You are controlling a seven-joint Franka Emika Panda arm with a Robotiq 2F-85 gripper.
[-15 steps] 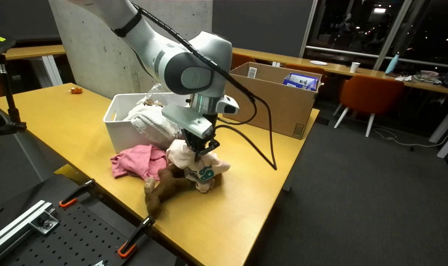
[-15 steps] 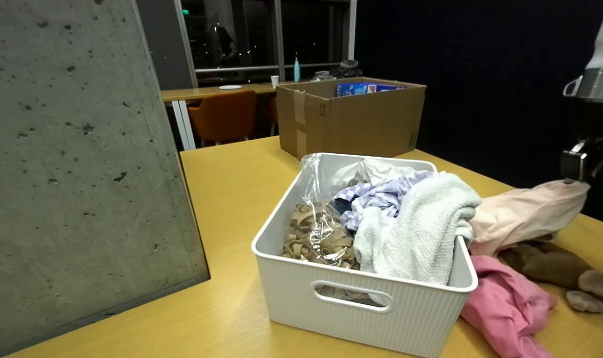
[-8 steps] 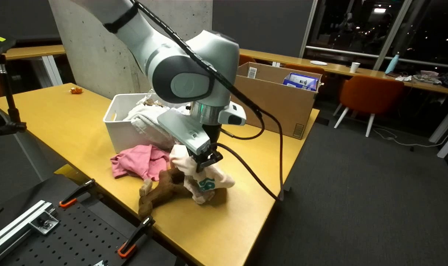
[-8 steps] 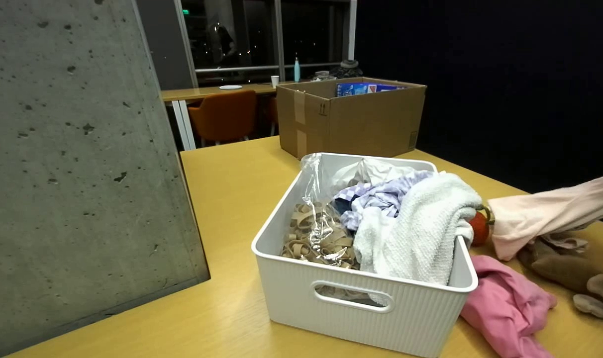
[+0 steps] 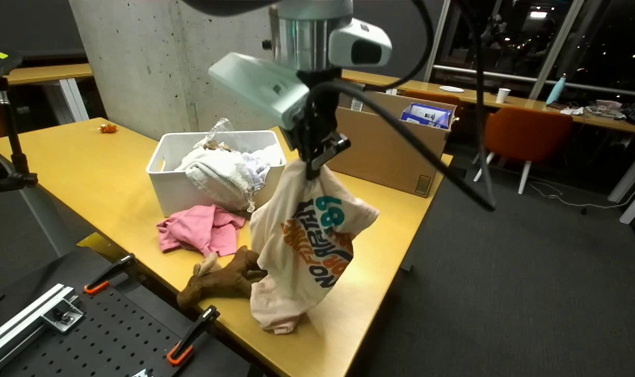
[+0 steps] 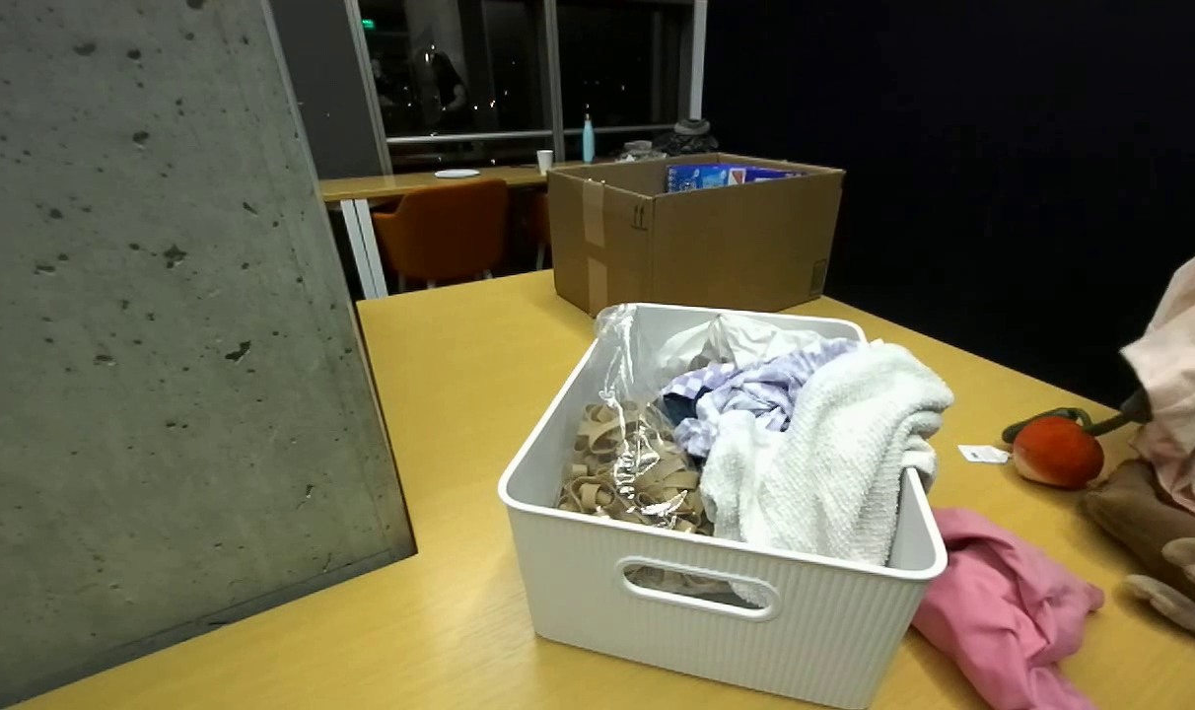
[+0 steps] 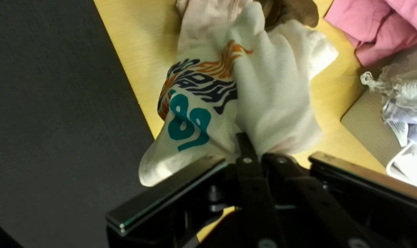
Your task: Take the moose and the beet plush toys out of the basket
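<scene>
My gripper (image 5: 313,170) is shut on a pale cream cloth (image 5: 296,230) with printed lettering, which hangs down from the fingertips. In the wrist view the gripper (image 7: 258,151) pinches one bunched spot of this cloth (image 7: 274,86). The brown moose (image 5: 220,285) lies on the table outside the basket, partly behind the cloth's lower end; whether they touch I cannot tell. Beside the moose (image 6: 1159,537) rests the red beet (image 6: 1057,452), its dark green leaves partly hidden by the cloth. The white basket (image 6: 824,631) holds a white towel, a lilac checked cloth and a bag of tan bands.
A pink cloth (image 5: 199,229) is heaped against the basket's near side. Behind the basket stands a large cardboard box (image 6: 745,247). A concrete pillar (image 6: 164,296) borders the table. Black clamps (image 5: 194,335) grip the table edge near the moose.
My gripper has risen with the cream cloth and come nearer to the camera, and the cloth has unfolded. The beet is now uncovered on the table. The moose has slid toward the table's edge.
</scene>
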